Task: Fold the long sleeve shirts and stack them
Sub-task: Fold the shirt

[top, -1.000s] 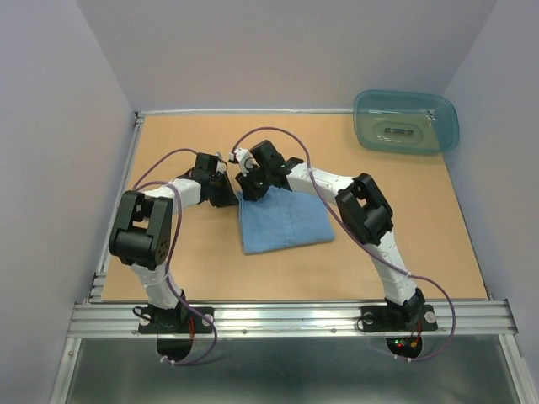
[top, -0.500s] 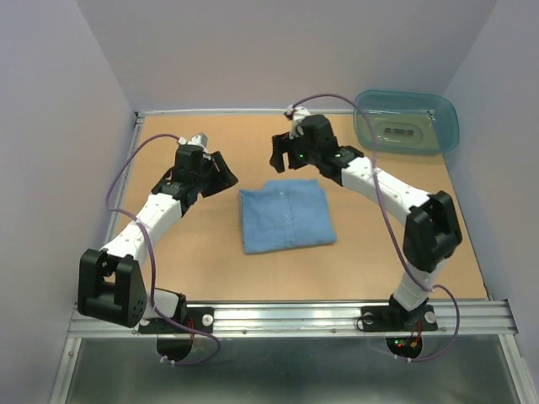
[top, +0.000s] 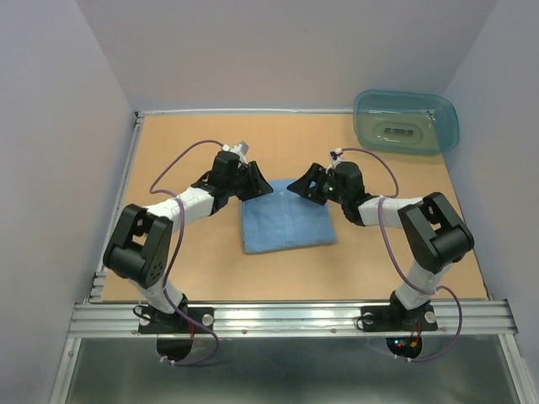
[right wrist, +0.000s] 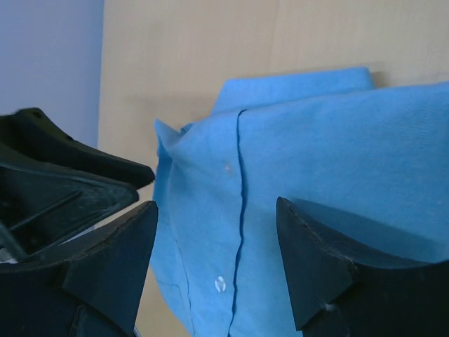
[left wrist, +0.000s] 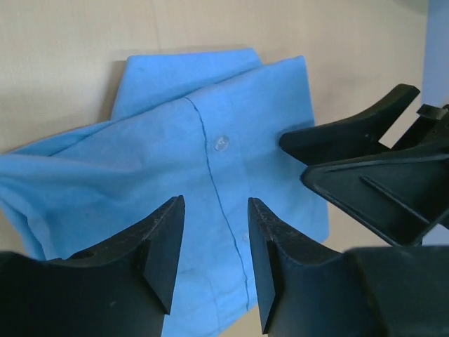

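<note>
One long sleeve shirt lies folded into a light blue rectangle in the middle of the table, button placket up. My left gripper hovers at its far left corner, jaws open, with the cloth seen below between the fingers. My right gripper hovers near the middle of the far edge, also open, over the placket. Neither holds the fabric. The two grippers face each other closely; the right one's fingers show in the left wrist view, and the left one's in the right wrist view.
A translucent teal plastic tub stands upright at the far right corner. The tabletop is tan wood with a metal rail along the near edge and grey walls on three sides.
Both grippers left the shirt's far edge, swung up and outward, then came back down to it. Their jaws have gone from nearly shut to open. The shirt lies flat, unmoved.
</note>
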Motion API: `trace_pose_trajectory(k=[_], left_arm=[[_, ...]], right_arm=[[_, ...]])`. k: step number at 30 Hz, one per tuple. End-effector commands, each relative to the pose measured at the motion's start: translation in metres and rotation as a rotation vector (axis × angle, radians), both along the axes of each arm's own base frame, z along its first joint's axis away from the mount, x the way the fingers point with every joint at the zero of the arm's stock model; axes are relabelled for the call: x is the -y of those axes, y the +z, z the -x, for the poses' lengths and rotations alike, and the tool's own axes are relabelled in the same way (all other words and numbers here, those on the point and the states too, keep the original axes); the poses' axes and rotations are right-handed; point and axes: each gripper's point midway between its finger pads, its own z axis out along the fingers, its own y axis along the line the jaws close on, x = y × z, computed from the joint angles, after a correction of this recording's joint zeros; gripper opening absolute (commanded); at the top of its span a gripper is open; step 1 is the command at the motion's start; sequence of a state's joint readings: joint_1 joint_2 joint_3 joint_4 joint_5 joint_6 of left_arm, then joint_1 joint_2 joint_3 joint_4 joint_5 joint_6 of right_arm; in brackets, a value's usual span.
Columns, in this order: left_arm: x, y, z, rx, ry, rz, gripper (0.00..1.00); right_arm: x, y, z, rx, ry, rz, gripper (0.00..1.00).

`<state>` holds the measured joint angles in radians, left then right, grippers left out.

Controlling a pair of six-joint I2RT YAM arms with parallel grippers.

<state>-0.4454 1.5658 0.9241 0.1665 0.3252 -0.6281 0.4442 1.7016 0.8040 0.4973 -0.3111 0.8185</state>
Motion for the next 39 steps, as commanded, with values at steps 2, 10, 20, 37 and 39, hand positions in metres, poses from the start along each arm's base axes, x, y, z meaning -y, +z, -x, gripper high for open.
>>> trace_pose_trajectory(k=[2,10,20,37,39], left_arm=[[0.009,-0.03,-0.02,0.01,0.001,0.017,0.5],[0.008,-0.079,-0.028,-0.066,-0.007,-0.024,0.49],[0.001,0.003,0.003,0.078,-0.02,-0.075,0.65],[0.006,-0.09,0.125,-0.165,-0.103,-0.002,0.64],[0.002,-0.095,0.124,-0.179,-0.064,0.014,0.64]], right_arm=[[0.017,0.02,-0.026,0.106,-0.092,-0.209,0.73],[0.072,-0.033,-0.027,0.031,-0.21,-0.213,0.72],[0.075,0.05,0.009,0.155,-0.046,-0.225,0.72],[0.048,-0.029,0.128,-0.041,0.075,-0.188,0.73],[0.06,-0.051,0.134,-0.084,0.026,-0.155,0.73]])
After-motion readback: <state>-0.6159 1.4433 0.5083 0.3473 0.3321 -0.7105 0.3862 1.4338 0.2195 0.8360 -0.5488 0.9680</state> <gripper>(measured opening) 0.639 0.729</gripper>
